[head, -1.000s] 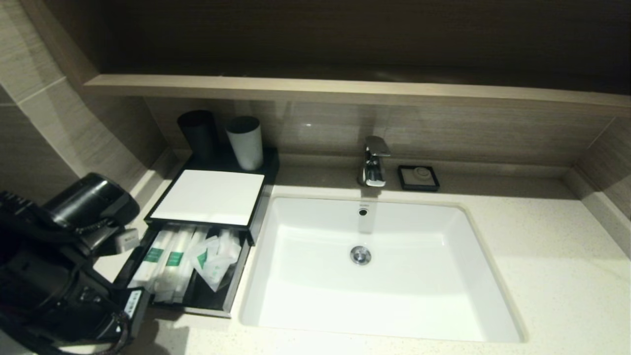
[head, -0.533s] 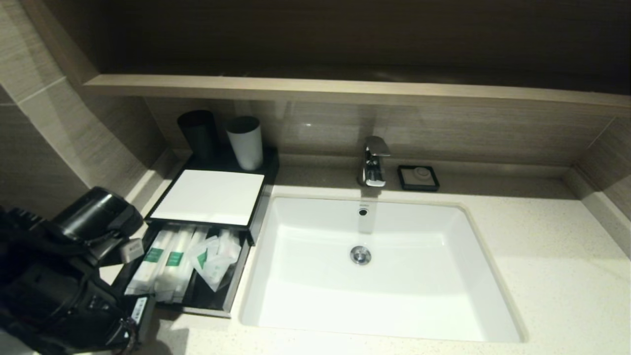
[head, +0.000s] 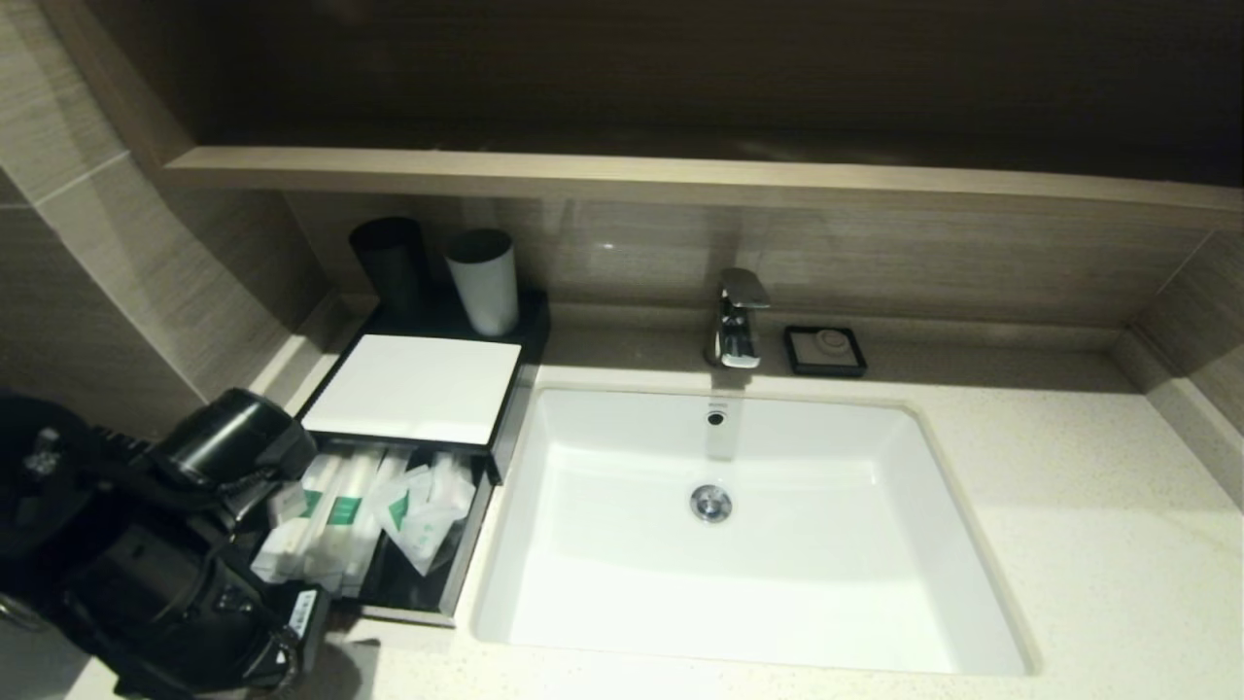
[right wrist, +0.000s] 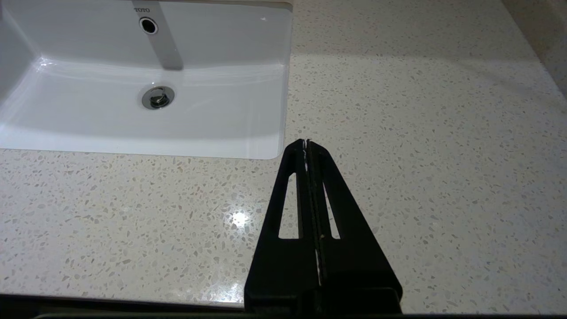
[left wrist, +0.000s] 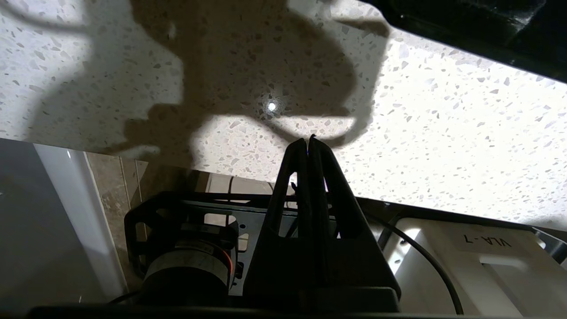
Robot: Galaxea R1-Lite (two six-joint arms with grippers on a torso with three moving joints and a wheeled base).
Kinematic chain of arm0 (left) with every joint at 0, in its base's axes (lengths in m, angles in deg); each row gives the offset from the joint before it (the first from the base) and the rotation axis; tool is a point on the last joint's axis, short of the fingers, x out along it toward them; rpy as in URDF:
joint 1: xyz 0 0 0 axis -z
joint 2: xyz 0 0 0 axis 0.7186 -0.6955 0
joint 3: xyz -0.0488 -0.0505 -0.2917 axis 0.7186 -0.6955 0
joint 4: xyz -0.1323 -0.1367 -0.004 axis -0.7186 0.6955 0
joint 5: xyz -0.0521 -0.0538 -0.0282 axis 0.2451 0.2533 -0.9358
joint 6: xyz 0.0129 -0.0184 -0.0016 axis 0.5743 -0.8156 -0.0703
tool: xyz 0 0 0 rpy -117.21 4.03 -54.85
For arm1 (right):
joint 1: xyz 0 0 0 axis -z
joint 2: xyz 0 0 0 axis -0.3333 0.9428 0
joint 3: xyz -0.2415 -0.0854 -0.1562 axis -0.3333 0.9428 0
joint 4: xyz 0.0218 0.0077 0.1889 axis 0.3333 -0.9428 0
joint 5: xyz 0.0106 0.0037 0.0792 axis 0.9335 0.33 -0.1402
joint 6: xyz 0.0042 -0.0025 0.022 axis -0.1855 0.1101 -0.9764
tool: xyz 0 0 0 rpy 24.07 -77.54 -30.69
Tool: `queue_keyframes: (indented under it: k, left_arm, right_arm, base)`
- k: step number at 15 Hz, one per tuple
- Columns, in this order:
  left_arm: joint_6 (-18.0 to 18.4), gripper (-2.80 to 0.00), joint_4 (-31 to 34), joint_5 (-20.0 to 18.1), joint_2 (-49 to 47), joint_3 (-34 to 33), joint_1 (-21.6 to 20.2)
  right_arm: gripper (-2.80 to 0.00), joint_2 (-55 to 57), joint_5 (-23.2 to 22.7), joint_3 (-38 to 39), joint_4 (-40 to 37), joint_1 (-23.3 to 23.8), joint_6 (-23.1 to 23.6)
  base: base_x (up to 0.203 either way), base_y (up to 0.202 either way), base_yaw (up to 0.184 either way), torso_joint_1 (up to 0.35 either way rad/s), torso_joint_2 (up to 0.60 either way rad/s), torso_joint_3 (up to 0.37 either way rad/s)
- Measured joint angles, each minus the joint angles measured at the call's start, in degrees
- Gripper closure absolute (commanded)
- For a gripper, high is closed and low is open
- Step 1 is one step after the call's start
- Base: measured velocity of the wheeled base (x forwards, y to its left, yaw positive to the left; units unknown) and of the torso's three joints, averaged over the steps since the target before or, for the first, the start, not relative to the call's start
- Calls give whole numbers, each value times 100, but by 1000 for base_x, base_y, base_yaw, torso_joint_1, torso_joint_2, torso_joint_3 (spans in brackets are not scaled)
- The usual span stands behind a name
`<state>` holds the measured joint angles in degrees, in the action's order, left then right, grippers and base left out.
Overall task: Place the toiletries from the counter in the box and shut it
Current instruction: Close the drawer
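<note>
Left gripper [left wrist: 308,141]: jaws together, empty, over bare speckled table [left wrist: 443,133], just short of the box [head: 413,389]; its drawer stands open beyond the jaws with the toiletries [head: 340,510] inside. Right gripper [right wrist: 306,142]: jaws together, parked above the table beside the basin [right wrist: 133,110]

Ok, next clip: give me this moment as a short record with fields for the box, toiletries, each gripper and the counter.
box: black box left of the basin, drawer pulled out
toiletries: packets lying in the open drawer
left gripper: shut, empty, over the counter's near edge beside the drawer
right gripper: shut, empty, over the counter right of the basin
counter: no packets seen on it
remaining: drawer not yet closed
</note>
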<state>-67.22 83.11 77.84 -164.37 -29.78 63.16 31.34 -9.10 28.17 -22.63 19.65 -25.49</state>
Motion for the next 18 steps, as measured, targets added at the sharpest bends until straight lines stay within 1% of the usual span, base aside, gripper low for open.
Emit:
queue_keyframes:
  k: [8, 11, 18]
  left_arm:
    - [27, 0, -332, 14, -380, 17, -224]
    - [33, 0, -359, 13, -497, 76, -243]
    - [118, 0, -678, 24, -719, 116, -256]
  right_arm:
    - [0, 0, -1, 0, -2, 0, 2]
    - [0, -2, -2, 0, -2, -5, 4]
    - [0, 0, -2, 0, -2, 0, 2]
  base:
    - [0, 0, 0, 0, 0, 0]
    - [0, 0, 0, 0, 0, 0]
    - [0, 0, 0, 0, 0, 0]
